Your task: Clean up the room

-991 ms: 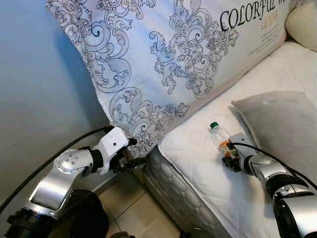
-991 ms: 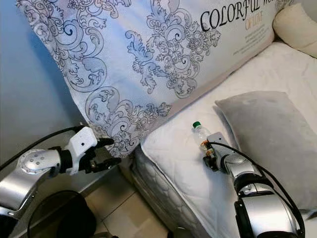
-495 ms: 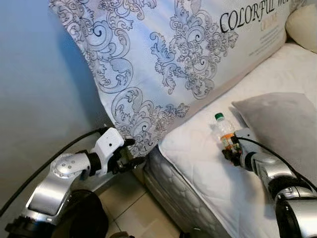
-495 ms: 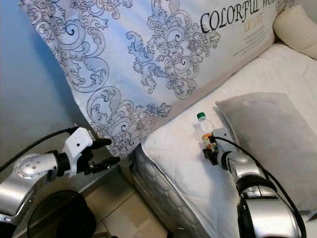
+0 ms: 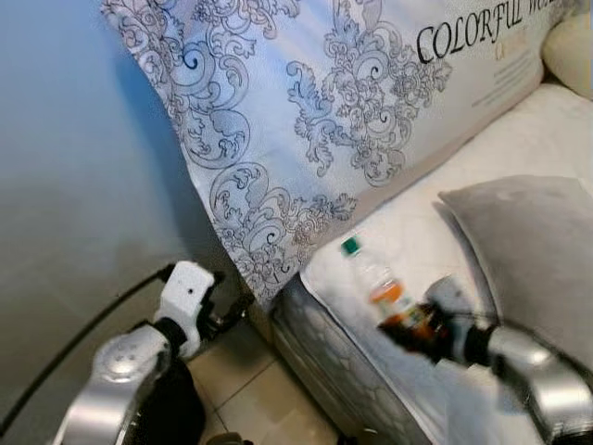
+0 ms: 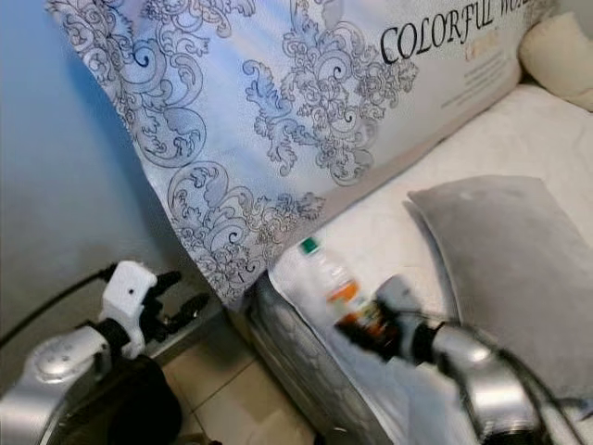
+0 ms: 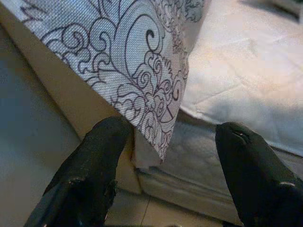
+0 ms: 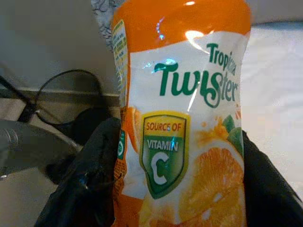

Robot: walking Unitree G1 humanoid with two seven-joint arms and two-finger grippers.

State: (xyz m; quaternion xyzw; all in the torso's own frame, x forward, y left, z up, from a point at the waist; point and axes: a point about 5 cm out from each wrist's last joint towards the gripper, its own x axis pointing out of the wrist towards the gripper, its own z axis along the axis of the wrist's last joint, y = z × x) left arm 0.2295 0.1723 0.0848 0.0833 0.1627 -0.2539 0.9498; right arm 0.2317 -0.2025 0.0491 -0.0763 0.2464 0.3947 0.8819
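Juice bottle [image 8: 182, 118] clamped between right pincer [image 5: 422, 329] fingers, above mattress [image 5: 408, 232] edge; left pincer [image 7: 165, 179] open, empty.

the bed [image 5: 519, 158] corner is seen from above by both eye views; the bottle [image 8: 182, 123] label is viewed close by the right wrist, the pillow [image 7: 137, 56] edge by the left.
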